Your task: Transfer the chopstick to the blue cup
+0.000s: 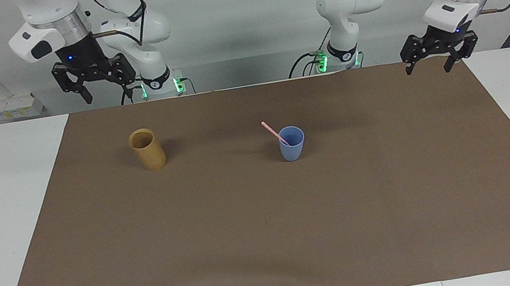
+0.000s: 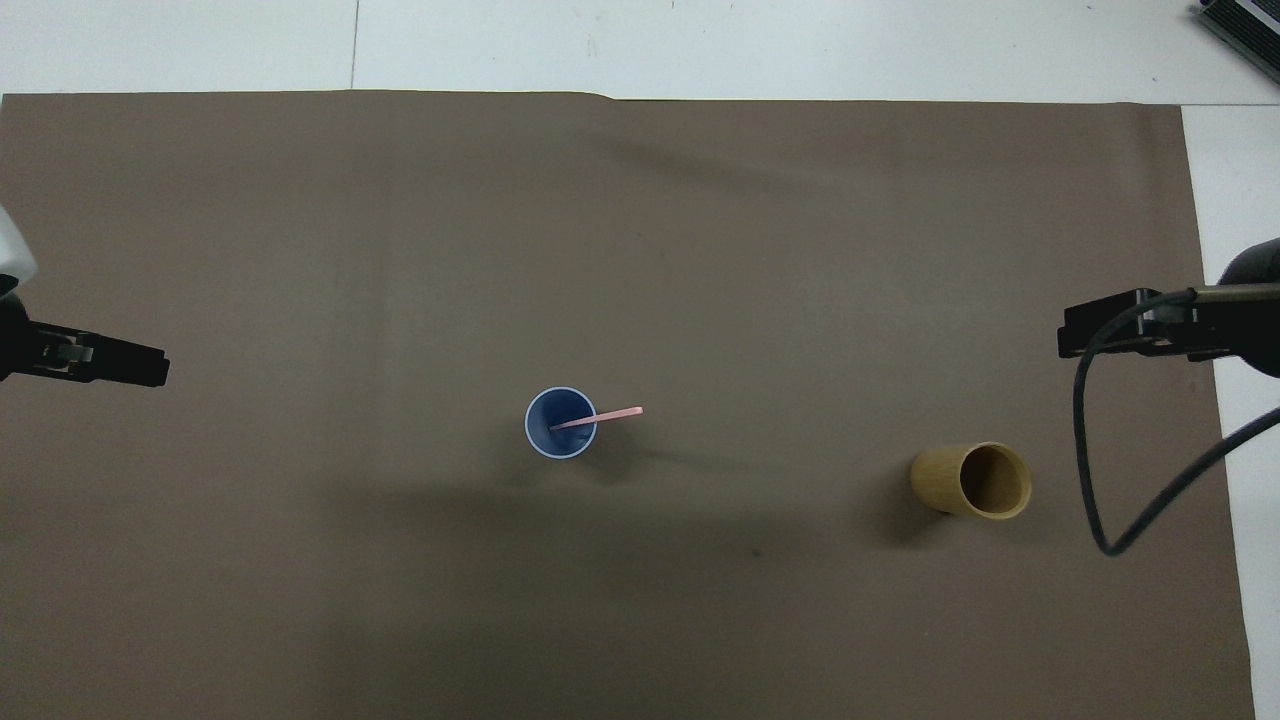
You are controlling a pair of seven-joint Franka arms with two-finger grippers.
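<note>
The pale-pink chopstick (image 1: 274, 133) (image 2: 600, 417) stands slanted inside the blue cup (image 1: 292, 147) (image 2: 549, 437), its upper end leaning toward the right arm's end of the table. The cup stands upright near the middle of the brown mat. My right gripper (image 1: 106, 89) hangs open and empty, high over the middle of the mat's edge at the right arm's end. My left gripper (image 1: 428, 64) also hangs open and empty, over the middle of the mat's edge at the left arm's end. In the overhead view only the edges of the left gripper (image 2: 120, 362) and right gripper (image 2: 1100, 335) show.
A tan bamboo cup (image 1: 147, 149) (image 2: 972, 481) stands upright on the brown mat (image 1: 271, 243) toward the right arm's end, level with the blue cup. A black cable (image 2: 1100, 480) loops down from the right arm.
</note>
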